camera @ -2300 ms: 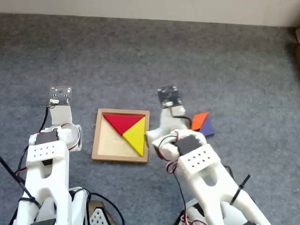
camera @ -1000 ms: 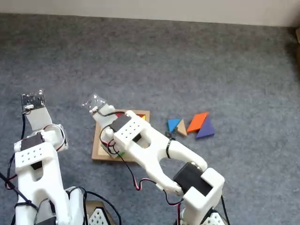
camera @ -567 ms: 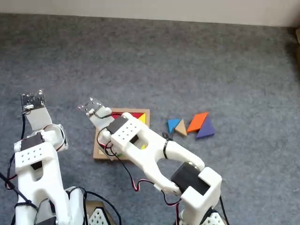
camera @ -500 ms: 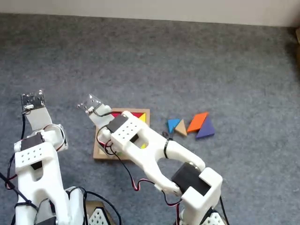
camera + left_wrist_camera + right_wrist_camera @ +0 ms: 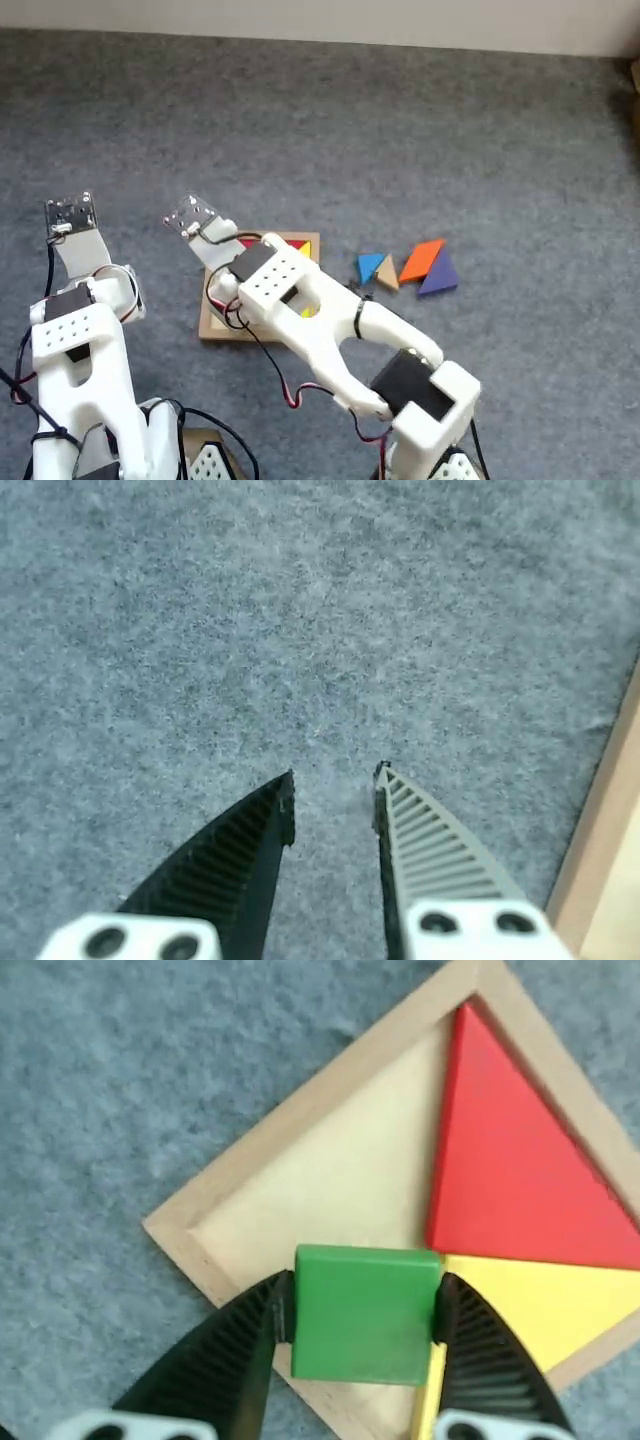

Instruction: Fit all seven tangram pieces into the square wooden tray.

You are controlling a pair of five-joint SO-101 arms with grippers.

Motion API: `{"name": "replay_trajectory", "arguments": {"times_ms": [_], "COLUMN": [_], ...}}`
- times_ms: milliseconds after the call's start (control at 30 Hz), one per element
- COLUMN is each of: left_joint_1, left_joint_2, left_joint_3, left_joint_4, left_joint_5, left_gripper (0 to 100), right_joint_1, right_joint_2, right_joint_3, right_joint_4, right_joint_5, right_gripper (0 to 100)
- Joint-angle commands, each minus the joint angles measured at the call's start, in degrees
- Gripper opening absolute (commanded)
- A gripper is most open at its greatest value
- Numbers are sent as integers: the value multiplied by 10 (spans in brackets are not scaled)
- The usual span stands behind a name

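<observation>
Pinching a green square (image 5: 365, 1320), our right pincer (image 5: 362, 1285) hangs over the square wooden tray (image 5: 300, 1125), and the square overlaps the tray's rim. Just past one fingertip we see a red triangle (image 5: 510, 1180) and a yellow triangle (image 5: 545, 1300) seated in the tray, touching. Our left pincer (image 5: 335, 780) stands spread over the grey surface (image 5: 300, 600), well apart from the right one.
</observation>
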Motion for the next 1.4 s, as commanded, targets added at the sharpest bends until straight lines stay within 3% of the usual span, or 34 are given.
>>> {"name": "replay_trajectory", "arguments": {"times_ms": [0, 167, 400, 700, 833, 1000, 1367], "left_joint_1": [-7, -7, -7, 22, 34, 38, 44], "left_joint_2": [-17, -17, -17, -19, -24, -110, -435], "left_joint_3": [-13, -13, -13, -16, -16, 18, 175], "left_joint_4": [-10, -10, -10, -8, -9, -6, -5], "left_joint_5": [5, 5, 5, 5, 6, 6, 5], "left_gripper": [140, 140, 140, 136, 136, 6, 17], "right_joint_1": [-3, -4, -5, -1, 0, 15, 156], "right_joint_2": [-3, -3, -5, -133, -193, -265, -320], "right_joint_3": [-37, -39, -39, -20, 44, 93, 114], "right_joint_4": [7, 36, 45, 65, 60, 63, 61], "right_joint_5": [4, -36, -40, -40, -40, -40, -105], "right_gripper": [210, 320, 320, 105, 62, 60, 63]}}
